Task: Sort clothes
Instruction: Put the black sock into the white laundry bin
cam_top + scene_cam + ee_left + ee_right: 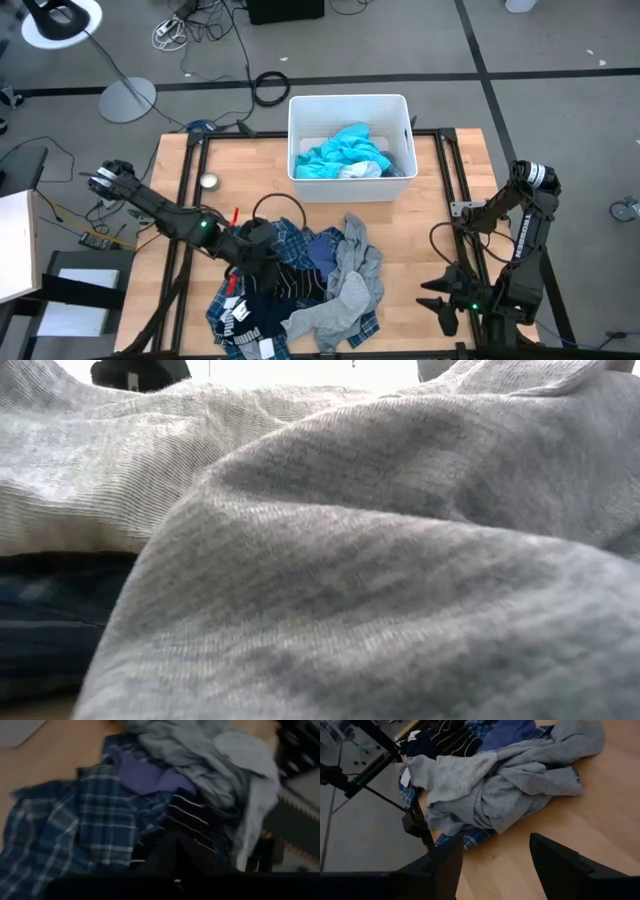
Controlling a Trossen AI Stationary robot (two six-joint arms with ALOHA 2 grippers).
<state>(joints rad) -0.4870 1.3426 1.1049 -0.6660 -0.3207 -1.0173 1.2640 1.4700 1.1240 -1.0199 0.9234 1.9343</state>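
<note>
Clothes: pile [300, 280] at table's near middle; turquoise garment [340, 152] in the white bin [300, 125].
Handling: soft, light, tangled; pinch 1 raised fold.
Left gripper [262, 252]: above pile's left edge, fingers nearly shut.
Right gripper [492, 860]: fingers apart, empty, near right.

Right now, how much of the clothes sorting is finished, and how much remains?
Done: a turquoise garment lies in the white bin.
In hand: the left hand is above the pile at the plaid shirt.
Left: the grey garment, striped and navy pieces sit on the table. The right hand waits open near the table's edge.
</note>
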